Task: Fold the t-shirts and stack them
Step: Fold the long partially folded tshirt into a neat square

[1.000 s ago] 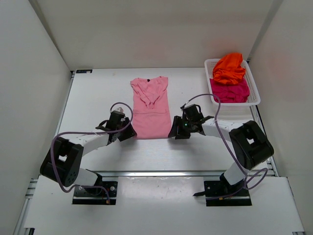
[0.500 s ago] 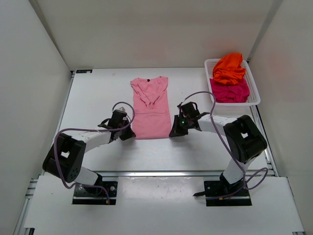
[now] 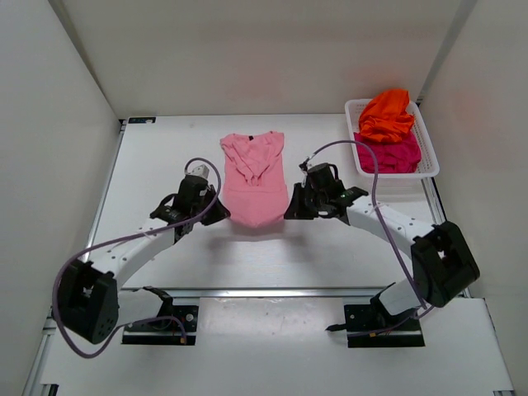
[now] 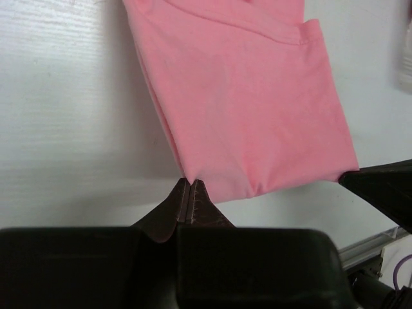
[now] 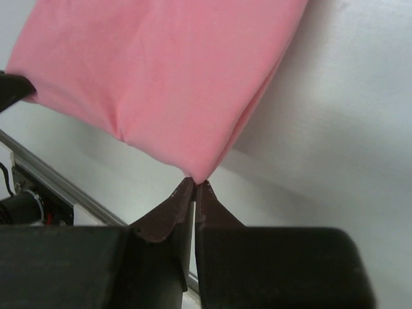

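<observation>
The light pink t-shirt [image 3: 254,177] lies lengthwise at mid table, sleeves folded in, its near hem lifted off the surface. My left gripper [image 3: 220,216] is shut on the hem's left corner [image 4: 191,177]. My right gripper [image 3: 289,212] is shut on the hem's right corner [image 5: 198,180]. In the left wrist view the pink t-shirt [image 4: 244,109] sags between both corners, and the right gripper's dark tip [image 4: 380,187] shows at its far corner. The orange t-shirt [image 3: 386,114] sits on the magenta t-shirt [image 3: 389,154] in the basket.
A white mesh basket [image 3: 429,169] stands at the back right of the table. White walls close in the left, back and right sides. A metal rail [image 3: 272,293] runs along the table's near edge above the arm bases.
Both grippers closed on the pink t-shirt's near hem corners and raised them; the hem now hangs off the table and sits a little farther back.
</observation>
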You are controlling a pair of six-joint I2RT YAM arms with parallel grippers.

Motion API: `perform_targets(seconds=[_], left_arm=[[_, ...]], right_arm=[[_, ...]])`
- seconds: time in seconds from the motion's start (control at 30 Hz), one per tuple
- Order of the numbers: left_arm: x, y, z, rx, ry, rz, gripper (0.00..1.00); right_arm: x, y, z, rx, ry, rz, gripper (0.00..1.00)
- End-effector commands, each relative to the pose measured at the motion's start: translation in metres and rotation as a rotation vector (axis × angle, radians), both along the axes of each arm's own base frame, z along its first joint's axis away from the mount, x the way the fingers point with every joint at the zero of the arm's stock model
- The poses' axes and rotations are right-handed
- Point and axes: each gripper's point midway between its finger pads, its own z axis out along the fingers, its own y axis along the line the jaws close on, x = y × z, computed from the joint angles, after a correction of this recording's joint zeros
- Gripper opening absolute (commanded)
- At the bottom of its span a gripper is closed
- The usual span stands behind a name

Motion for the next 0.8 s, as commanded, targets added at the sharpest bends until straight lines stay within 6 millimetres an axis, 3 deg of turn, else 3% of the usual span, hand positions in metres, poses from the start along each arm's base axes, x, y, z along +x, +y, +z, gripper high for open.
perform_targets(seconds=[0.0,0.17,0.37,0.5,0.63,0.77], left_arm=[[-0.025,0.008,-0.002,0.016,0.031,-0.028,0.0],[-0.056,0.014,0.001,0.015,0.027,-0.061,0.0],[-0.099,0.018,-0.017,-0.026,0.088,-0.087,0.0],[-0.124,0.012,-0.028,-0.057,0.117,-0.114,0.0],[-0.133,0.009,-0.03,-0.073,0.127,-0.128,0.0],[-0.119,0.011,-0.008,-0.086,0.097,-0.122,0.0]], right_arm=[[-0.024,-0.006,-0.005,-0.028,0.015,-0.006,0.0],[-0.057,-0.009,-0.001,-0.036,0.01,0.012,0.0],[-0.105,-0.017,-0.01,-0.029,0.061,0.071,0.0],[-0.124,-0.008,-0.004,0.04,0.075,0.115,0.0],[-0.135,-0.001,-0.007,0.05,0.107,0.164,0.0],[-0.125,0.005,0.007,0.065,0.092,0.178,0.0]])
